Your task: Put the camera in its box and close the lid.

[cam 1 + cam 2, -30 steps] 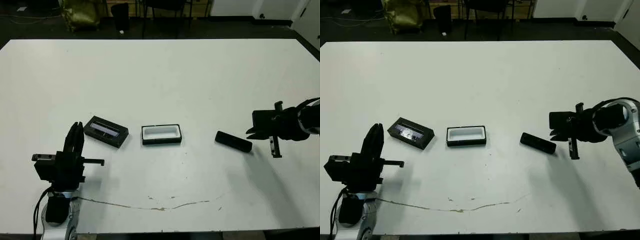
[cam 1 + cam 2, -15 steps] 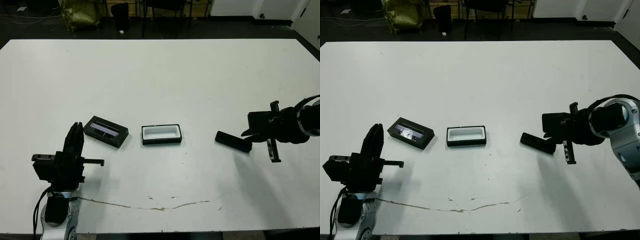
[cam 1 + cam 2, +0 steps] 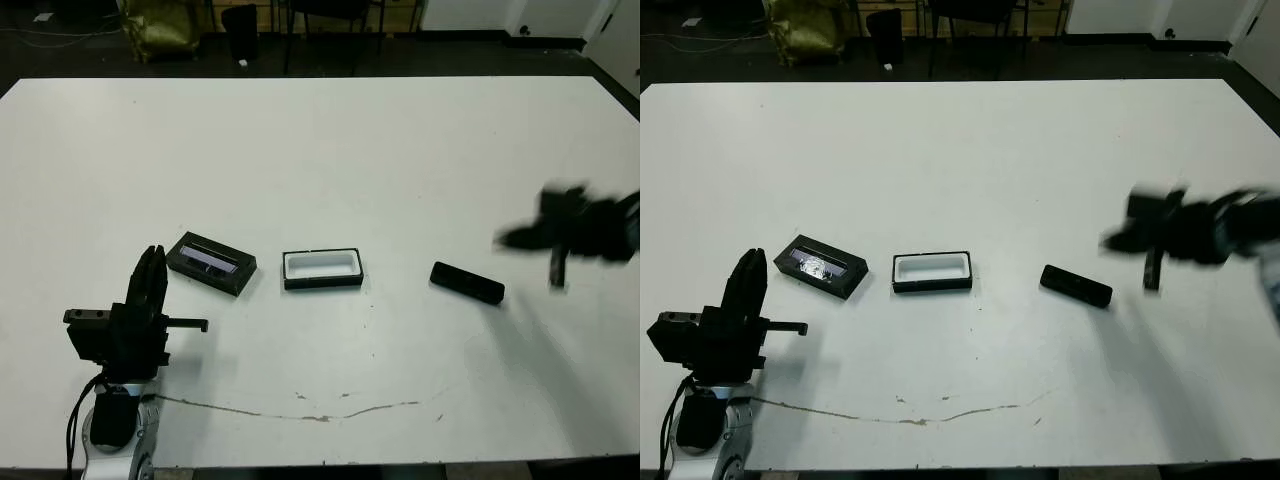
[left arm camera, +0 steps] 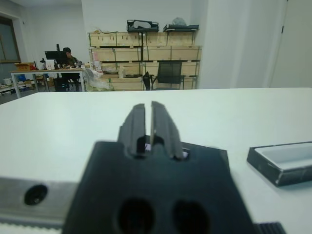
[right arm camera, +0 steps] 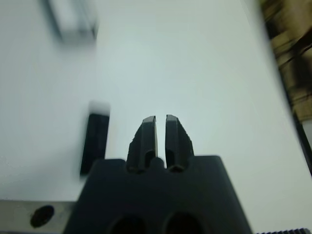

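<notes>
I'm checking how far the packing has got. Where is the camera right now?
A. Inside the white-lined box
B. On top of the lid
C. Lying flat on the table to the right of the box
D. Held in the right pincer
C: the camera lies alone on the table, right of the open box, with nothing gripping it.
</notes>
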